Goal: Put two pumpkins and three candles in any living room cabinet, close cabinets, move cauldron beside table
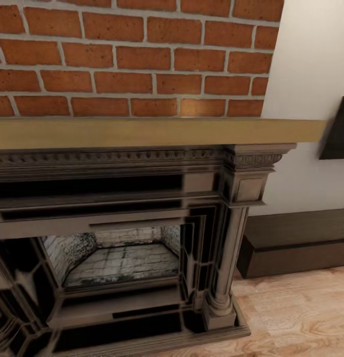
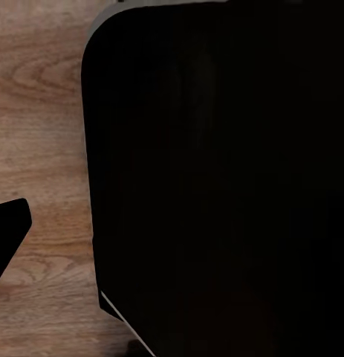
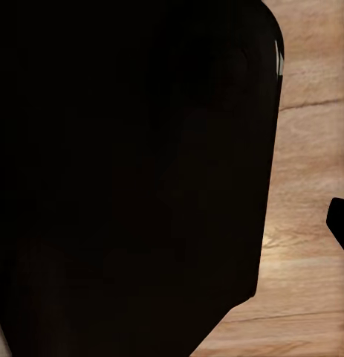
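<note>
Low at the right of the head view, the cabinet point(image 1: 296, 243), a long dark-brown unit with a flat top, stands on the floor against the white wall point(image 1: 311, 64), just beside the fireplace's right column; its front reads as closed, though its far end is cut off by the frame. A dark carved fireplace point(image 1: 117, 238) with a pale grey brick firebox stands beside it, topped by a tan wooden mantel point(image 1: 152, 131) under a red brick wall point(image 1: 132, 54). A dark flat object point(image 1: 338, 131) hangs on the white wall, only partly visible. Light wood plank flooring point(image 1: 301, 312) runs before both units. Both wrist views look down at the same flooring, each largely blocked by a black rounded body too dark to identify. A dark sliver shows at the edge of each wrist view; whether either pincer is open or closed cannot be told.
</note>
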`<state>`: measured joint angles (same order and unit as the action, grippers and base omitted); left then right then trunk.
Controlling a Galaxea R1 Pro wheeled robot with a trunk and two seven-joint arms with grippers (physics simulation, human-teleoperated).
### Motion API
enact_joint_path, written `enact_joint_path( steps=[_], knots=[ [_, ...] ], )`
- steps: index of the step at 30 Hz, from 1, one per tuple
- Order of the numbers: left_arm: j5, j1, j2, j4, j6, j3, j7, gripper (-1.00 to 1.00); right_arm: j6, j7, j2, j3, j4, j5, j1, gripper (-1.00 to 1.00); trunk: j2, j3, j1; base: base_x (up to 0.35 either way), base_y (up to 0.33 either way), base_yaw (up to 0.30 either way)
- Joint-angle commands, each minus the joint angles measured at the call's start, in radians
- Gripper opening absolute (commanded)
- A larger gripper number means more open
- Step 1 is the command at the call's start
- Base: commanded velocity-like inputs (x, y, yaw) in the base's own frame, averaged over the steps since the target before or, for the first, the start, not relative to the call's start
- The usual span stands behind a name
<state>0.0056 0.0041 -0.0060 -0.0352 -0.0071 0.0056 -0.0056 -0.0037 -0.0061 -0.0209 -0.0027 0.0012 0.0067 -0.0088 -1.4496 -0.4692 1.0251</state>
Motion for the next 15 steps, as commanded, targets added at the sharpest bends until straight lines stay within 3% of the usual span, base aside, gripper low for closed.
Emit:
enact_joint_path(
  steps=[1,5,9,15],
  knots=[
    [0.001,0.0,0.0,-0.002,-0.007,0.001,-0.001,1.0,-0.001,-0.001,0.0,0.0,0.0,0.001,0.0,1.0,0.0,-0.001,0.0,-0.004,-0.014,0.0],
    [0.001,0.0,0.0,-0.002,-0.016,0.001,-0.001,1.0,-0.001,-0.003,-0.002,0.0,0.0,0.002,0.0,1.0,0.0,-0.001,0.0,-0.002,-0.007,0.05],
    [0.001,0.0,0.0,-0.002,-0.018,0.001,-0.001,1.0,-0.001,-0.003,-0.003,0.001,0.0,0.003,0.0,1.0,0.0,-0.001,0.0,-0.007,-0.002,0.212],
    [0.001,0.0,-0.001,-0.002,-0.019,0.0,0.0,1.0,-0.001,-0.003,-0.006,0.001,0.0,0.007,0.0,1.0,0.0,-0.001,0.0,-0.194,-0.006,0.262]
  ],
)
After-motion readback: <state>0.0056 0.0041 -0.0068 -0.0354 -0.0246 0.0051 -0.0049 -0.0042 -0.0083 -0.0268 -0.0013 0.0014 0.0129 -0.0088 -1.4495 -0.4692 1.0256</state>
